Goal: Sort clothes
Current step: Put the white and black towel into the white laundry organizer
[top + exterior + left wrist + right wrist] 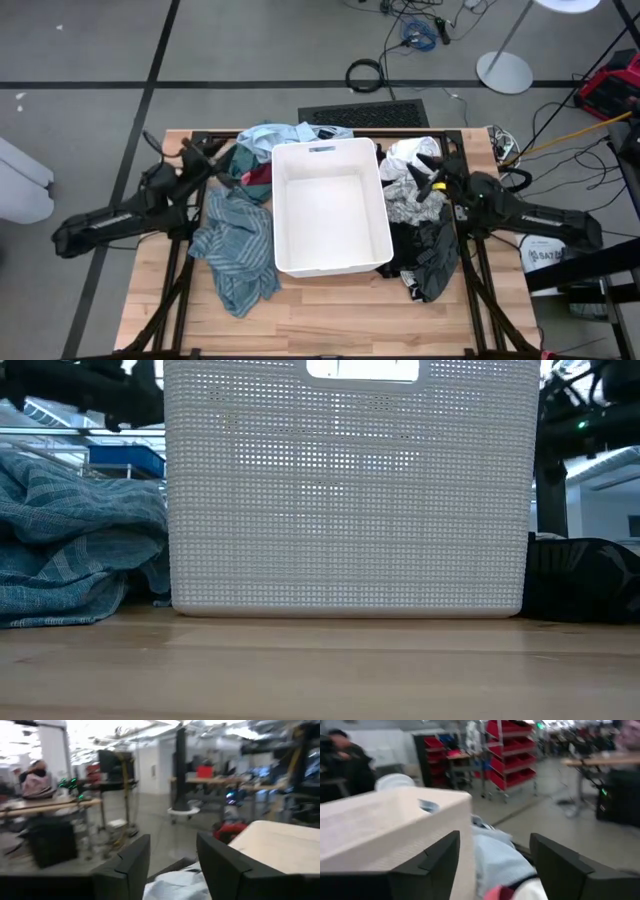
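Note:
The clothes lie around a white bin (330,205). A teal striped garment (235,250) is spread on the table left of the bin, and a light blue one (285,135) lies at the bin's far left corner with a red one (258,176) beside it. A white-grey garment (410,185) and black ones (430,255) lie on the bin's right. My left gripper (222,160) hovers open over the far-left pile, with nothing between its fingers (172,865). My right gripper (428,172) hovers open over the white-grey garment, also with nothing in it (495,865).
The bin (345,490) stands mid-table and fills the low view, with the teal garment (70,550) on its left and a black garment (585,575) on its right. Bare wood runs along the table's near edge (330,320). A person shows in the room beyond.

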